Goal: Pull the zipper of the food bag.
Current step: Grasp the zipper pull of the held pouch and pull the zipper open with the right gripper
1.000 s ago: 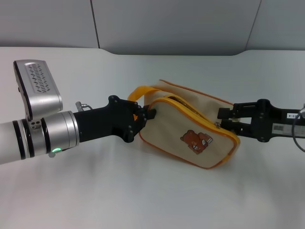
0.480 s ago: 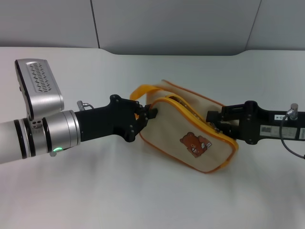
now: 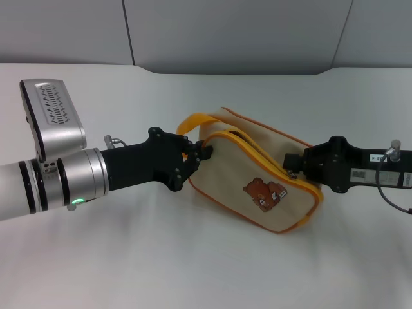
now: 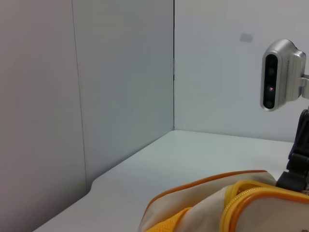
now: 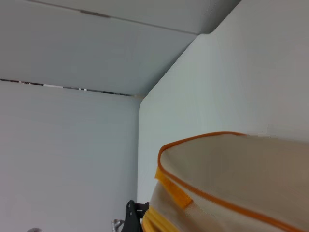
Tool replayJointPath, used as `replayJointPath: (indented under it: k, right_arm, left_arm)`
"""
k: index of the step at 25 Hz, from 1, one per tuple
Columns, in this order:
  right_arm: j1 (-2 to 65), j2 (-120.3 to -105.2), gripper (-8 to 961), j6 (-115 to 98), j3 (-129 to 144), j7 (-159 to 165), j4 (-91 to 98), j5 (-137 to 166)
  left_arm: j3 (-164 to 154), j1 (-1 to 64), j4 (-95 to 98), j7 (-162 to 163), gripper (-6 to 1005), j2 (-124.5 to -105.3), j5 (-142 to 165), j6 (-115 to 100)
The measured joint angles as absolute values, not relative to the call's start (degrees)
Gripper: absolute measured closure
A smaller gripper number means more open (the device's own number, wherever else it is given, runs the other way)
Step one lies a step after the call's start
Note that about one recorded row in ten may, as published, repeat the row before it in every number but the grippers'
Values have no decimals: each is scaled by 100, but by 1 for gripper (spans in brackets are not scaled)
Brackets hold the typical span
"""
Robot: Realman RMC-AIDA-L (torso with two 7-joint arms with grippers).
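The beige food bag (image 3: 257, 164) with a brown bear patch (image 3: 264, 193) lies on the white table (image 3: 193, 257). Its yellow-orange zipper (image 3: 248, 143) runs along the top edge. The yellow strap handle (image 3: 188, 122) arches at its left end. My left gripper (image 3: 198, 154) is shut on the bag's left end below the strap. My right gripper (image 3: 291, 162) is at the zipper's right end with its fingers closed together there; the silver pull tab shows just beside them. The bag also shows in the left wrist view (image 4: 203, 203) and the right wrist view (image 5: 231, 169).
Grey wall panels (image 3: 225, 32) stand behind the table. The left arm's silver wrist camera housing (image 3: 51, 119) sticks up at the left. The right arm's camera (image 4: 280, 72) shows in the left wrist view.
My right gripper moved left onto the zipper's right end, then closed its spread fingers there. The bag stayed nearly in place. The left gripper kept its hold.
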State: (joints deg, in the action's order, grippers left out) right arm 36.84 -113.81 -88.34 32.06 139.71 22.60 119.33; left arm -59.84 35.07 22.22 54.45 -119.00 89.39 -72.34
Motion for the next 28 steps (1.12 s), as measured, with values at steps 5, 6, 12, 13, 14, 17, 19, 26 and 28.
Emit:
replayJointPath:
  k: [5,6,12,13,14,17,19,26,28]
  right_arm:
    - [3652,-11385,929,-8739,3207,13778,2284,11930]
    - [3642,-11392,934,-8730,3206,13739,2297,11929]
    - [3418,-11508,952,-8748,3169,13713,2707,11924]
    - [3310,-11526,952,-8781,3168,13733,2846,11924]
    - [3310,-11526,953,-8781,3168,13733,2846,11924]
    - [3158,-11531,953,-8765,3163,13742,2969,11933]
    - [3073,-11531,953,-8766,3155,13745,3054,11936]
    - [2985,-11523,930,-8843,3019,13628,3108,11843]
    - [3011,-11489,914,-8951,2995,13597,2999,11699]
  left_arm:
    - [-5974,3507,2224,5442,882,-11900,8939,-7212]
    - [-5974,3507,2224,5445,881,-11900,8939,-7201]
    - [-5946,3463,2224,5477,875,-11883,8850,-7086]
    - [-5931,3453,2224,5484,874,-11877,8841,-7050]
    - [-5912,3441,2223,5488,873,-11873,8834,-7015]
    - [-5866,3407,2229,5493,870,-11864,8807,-6928]
    - [-5831,3391,2233,5503,868,-11855,8795,-6882]
    - [-5818,3358,2234,5509,861,-11859,8794,-6849]
    - [-5837,3357,2234,5510,859,-11864,8794,-6867]
